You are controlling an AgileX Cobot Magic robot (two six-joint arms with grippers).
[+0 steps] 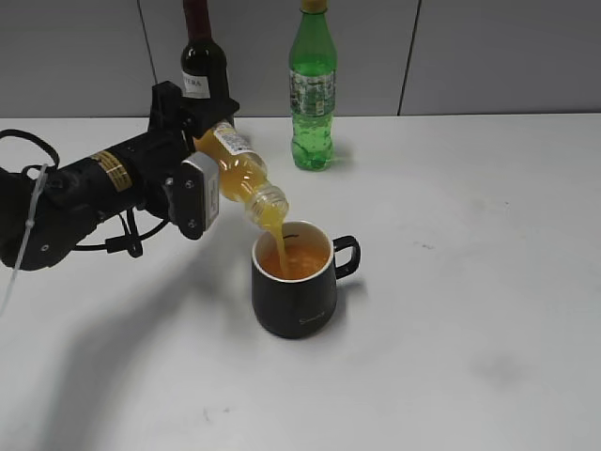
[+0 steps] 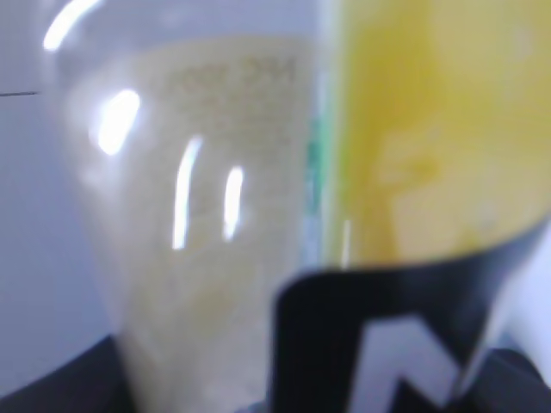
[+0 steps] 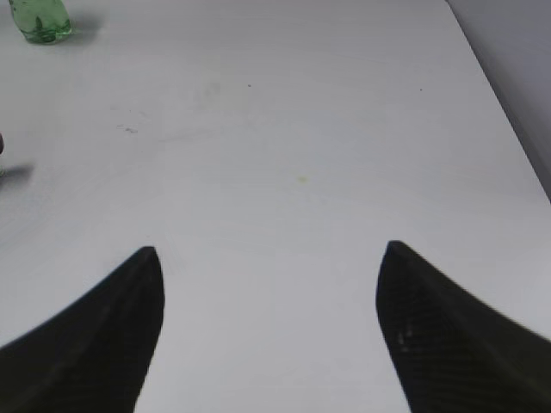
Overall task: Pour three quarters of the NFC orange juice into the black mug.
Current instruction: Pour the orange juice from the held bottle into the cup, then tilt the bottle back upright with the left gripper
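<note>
Black and squat, the black mug (image 1: 294,291) stands nearest on the white table (image 1: 470,310), handle to the right, orange liquid inside. Just above its rim, the left gripper (image 1: 202,169) clamps the NFC orange juice (image 1: 239,174) tilted mouth-down, a stream running into the mug. The right gripper (image 3: 269,323) hangs wide apart over bare tabletop. Farther back stand a green soda bottle (image 1: 312,94) and a dark wine bottle (image 1: 202,56).

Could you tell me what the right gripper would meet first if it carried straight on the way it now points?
Probably nothing: ahead of the open right gripper lies bare white table; the green bottle stands far off left.
</note>
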